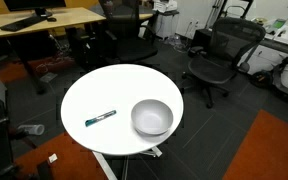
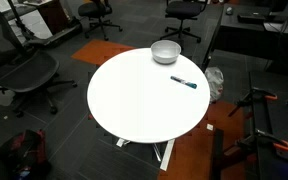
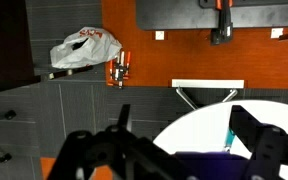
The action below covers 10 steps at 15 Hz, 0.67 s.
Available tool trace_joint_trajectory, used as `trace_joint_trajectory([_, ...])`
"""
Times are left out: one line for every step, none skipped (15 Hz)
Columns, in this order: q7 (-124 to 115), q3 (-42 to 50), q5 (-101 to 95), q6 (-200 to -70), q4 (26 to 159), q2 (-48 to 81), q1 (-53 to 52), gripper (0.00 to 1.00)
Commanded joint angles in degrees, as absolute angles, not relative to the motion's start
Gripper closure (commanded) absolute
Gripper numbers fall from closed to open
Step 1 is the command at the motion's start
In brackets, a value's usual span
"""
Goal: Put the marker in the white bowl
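Observation:
The marker (image 1: 101,119) is a short blue-teal stick lying flat on the round white table (image 1: 94,95), beside the white bowl (image 1: 152,117) and apart from it. Both also show in an exterior view from the far side: the marker (image 2: 183,82) and the bowl (image 2: 165,52), near the table's far edge (image 2: 144,100). The bowl looks empty. The arm is not in either exterior view. In the wrist view my gripper (image 3: 184,118) is open and empty, well above the table edge (image 3: 199,130), with the marker (image 3: 230,133) just inside the right finger.
Black office chairs (image 1: 219,55) (image 2: 29,75) and desks (image 1: 44,18) ring the table. An orange carpet (image 1: 274,150) lies beside it. In the wrist view a white plastic bag (image 3: 84,47) lies on the floor, near the table's white base (image 3: 206,88).

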State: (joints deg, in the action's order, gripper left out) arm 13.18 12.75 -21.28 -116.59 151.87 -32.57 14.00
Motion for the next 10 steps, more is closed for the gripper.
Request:
trace_joint_trajectory([13.15, 12.80, -21.28, -116.47, 151.80, -32.59, 13.91, 0.00])
trace_joint_trajectory([13.15, 12.80, -21.28, -116.47, 151.80, -32.59, 13.91, 0.00])
trace_joint_trajectory([13.15, 12.80, -21.28, -116.47, 151.80, -32.59, 13.91, 0.00])
trace_joint_trajectory([13.15, 12.80, -21.28, -116.47, 151.80, -32.59, 13.91, 0.00])
trace_joint_trajectory([13.15, 12.80, -21.28, -116.47, 151.80, -32.59, 13.91, 0.00])
trace_joint_trajectory([13.15, 12.80, -21.28, -116.47, 151.80, -32.59, 13.91, 0.00])
trace_joint_trajectory([13.64, 12.82, -20.89, -117.49, 152.09, -32.63, 13.29, 0.00])
trace_joint_trajectory([12.85, 12.35, -20.92, -117.75, 152.08, -32.40, 13.12, 0.00])
trace_joint_trajectory([13.01, 12.20, -20.37, -118.56, 152.14, -31.99, 12.27, 0.00])
trace_joint_trajectory([12.50, 11.81, -20.15, -119.02, 152.07, -31.39, 11.76, 0.00])
